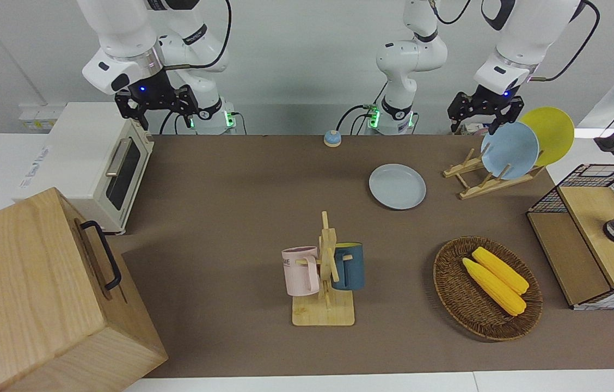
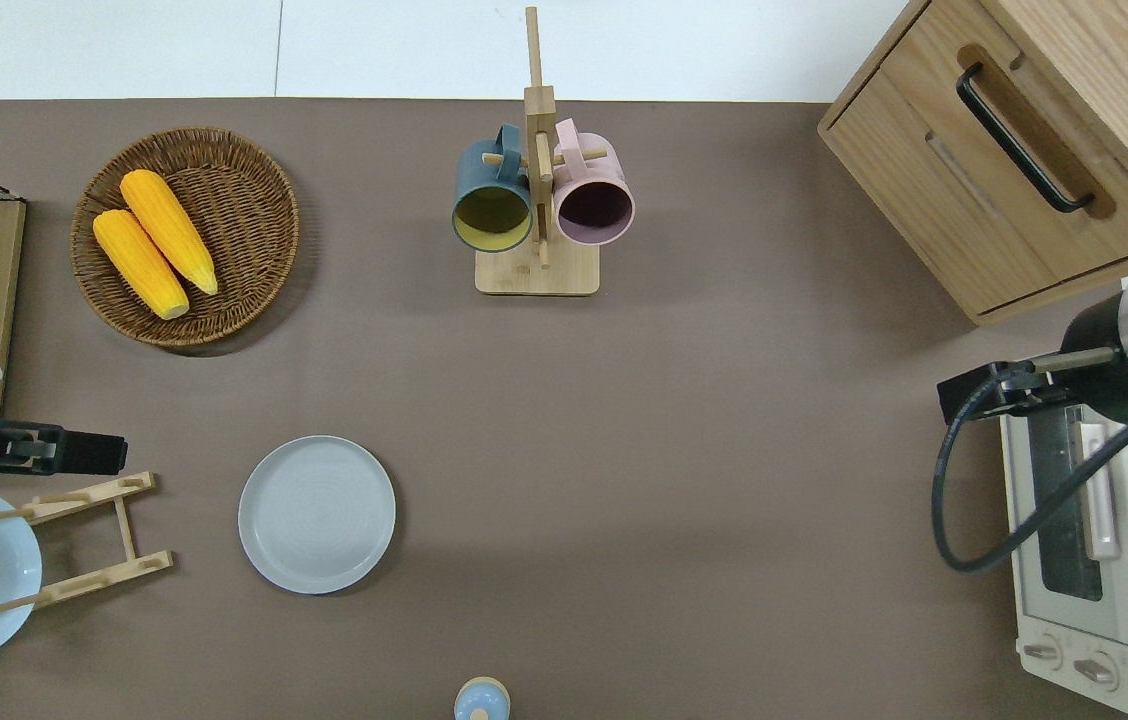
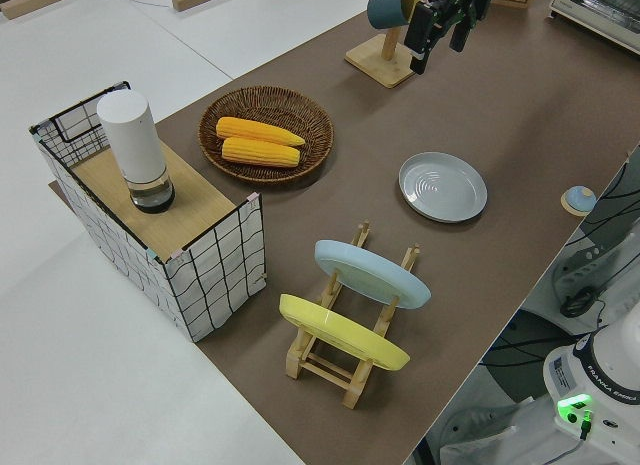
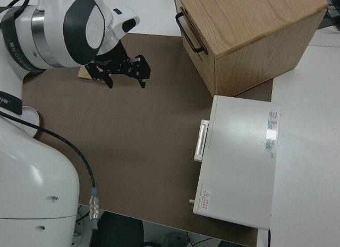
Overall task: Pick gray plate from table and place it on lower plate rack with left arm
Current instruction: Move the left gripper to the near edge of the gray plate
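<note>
Wooden cabinet [image 1: 40, 294] nearest; gray plate [image 1: 397, 186] flat on table [image 1: 231, 218], ungrasped; left gripper [image 1: 484, 111] spread empty above lower plate rack [image 1: 481, 177], pick pending; right arm parked

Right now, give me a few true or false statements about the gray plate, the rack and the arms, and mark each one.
1. The gray plate lies flat on the table. True.
2. The lower plate rack holds three plates. False: it holds two, a blue plate and a yellow plate.
3. The left gripper is empty. True.
4. Two corn cobs lie in the wicker basket. True.
5. The gray plate rests against the mug stand. False: they stand well apart.
6. The right gripper holds a mug. False: the arm is parked and empty.
</note>
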You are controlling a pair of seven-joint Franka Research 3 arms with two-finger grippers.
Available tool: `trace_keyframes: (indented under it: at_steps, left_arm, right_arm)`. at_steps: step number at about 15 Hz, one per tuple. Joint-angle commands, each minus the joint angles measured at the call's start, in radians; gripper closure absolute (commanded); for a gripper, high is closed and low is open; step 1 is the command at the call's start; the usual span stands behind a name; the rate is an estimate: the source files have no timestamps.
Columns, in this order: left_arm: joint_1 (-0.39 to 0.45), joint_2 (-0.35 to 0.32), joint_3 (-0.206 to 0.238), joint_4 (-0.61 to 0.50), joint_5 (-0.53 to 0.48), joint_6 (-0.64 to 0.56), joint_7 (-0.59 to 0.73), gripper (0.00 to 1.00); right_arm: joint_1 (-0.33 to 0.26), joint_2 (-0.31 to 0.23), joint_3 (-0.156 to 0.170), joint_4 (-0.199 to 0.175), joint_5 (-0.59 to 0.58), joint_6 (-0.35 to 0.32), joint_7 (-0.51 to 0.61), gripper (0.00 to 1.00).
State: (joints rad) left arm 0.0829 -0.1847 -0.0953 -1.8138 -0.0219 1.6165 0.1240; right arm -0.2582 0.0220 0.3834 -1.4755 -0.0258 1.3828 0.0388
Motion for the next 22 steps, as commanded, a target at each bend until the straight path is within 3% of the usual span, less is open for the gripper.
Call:
trace_keyframes:
  at_steps: [1,12,22]
  left_arm:
    - [-0.011,0.005,0.003,0.014,-0.007,-0.018,-0.009,0.01]
    - [-0.011,0.007,0.003,-0.03,-0.009,-0.056,-0.014,0.01]
    - [-0.011,-0.058,0.003,-0.281,-0.044,0.16,-0.056,0.01]
  right_arm:
    - [-0.024,-0.002,0.022,0.008,-0.006,-0.011,0.012,0.017]
    - [-0.024,-0.002,0.022,0.006,-0.006,-0.011,0.012,0.017]
    - [-0.024,-0.002,0.022,0.008,-0.006,-0.011,0.012,0.017]
